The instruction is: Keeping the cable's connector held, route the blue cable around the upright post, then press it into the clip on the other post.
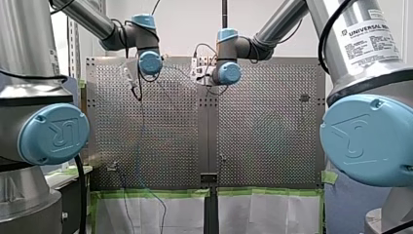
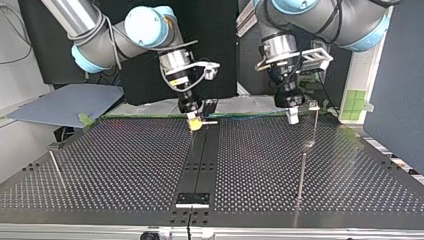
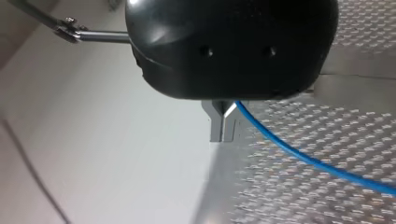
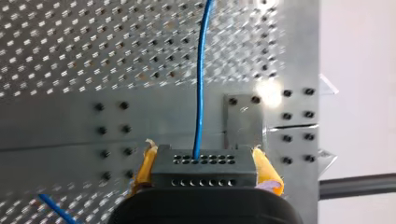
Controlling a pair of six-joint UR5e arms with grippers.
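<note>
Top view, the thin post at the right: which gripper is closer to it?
Left. My left gripper hangs right beside the thin post; my right gripper is away over the middle strip.

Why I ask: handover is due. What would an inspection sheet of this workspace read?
Surface: perforated table.
Job's things: blue cable; connector; post at the top view's left; post at its right; clip not made out.
Clutter: nothing seen.
Grippers: right gripper shut on connector; left gripper shut on blue cable.
Cables: black lead along my right arm.
Surroundings: grey board, green tape.
</note>
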